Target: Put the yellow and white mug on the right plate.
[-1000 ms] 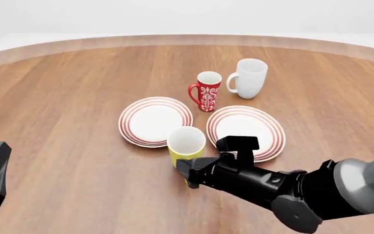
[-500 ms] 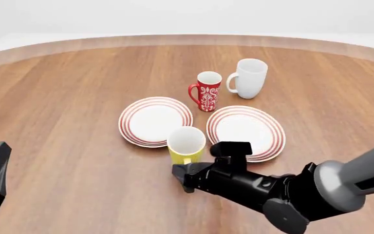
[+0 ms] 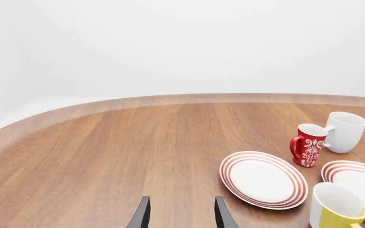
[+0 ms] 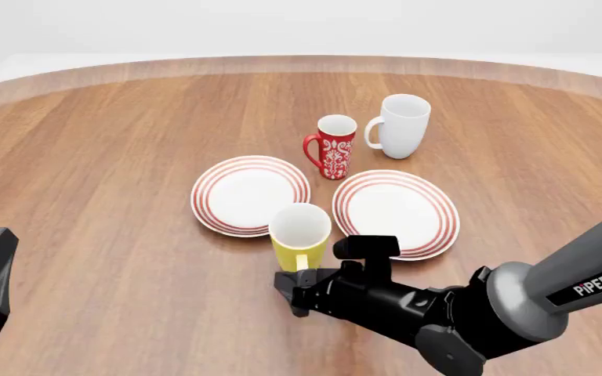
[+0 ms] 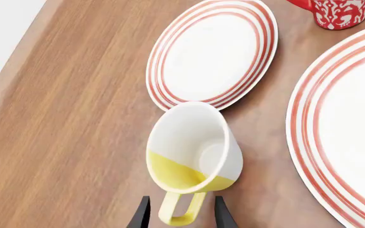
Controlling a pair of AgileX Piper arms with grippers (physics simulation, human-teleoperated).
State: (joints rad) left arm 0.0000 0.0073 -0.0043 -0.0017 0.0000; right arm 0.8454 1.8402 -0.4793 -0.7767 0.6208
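The right fingers (image 5: 178, 214) are sitting spread on either side of the yellow and white mug's (image 5: 194, 153) handle; the left plate is lying just beyond.

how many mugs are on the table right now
3. The yellow and white mug stands nearest the arms, between the two plates; the red patterned mug and white mug stand side by side beyond them. None seems hidden.

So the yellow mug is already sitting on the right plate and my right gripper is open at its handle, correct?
Not quite. The yellow mug stands on the table, between the two plates, not on the right plate; the front view shows it. The right gripper is open at its handle.
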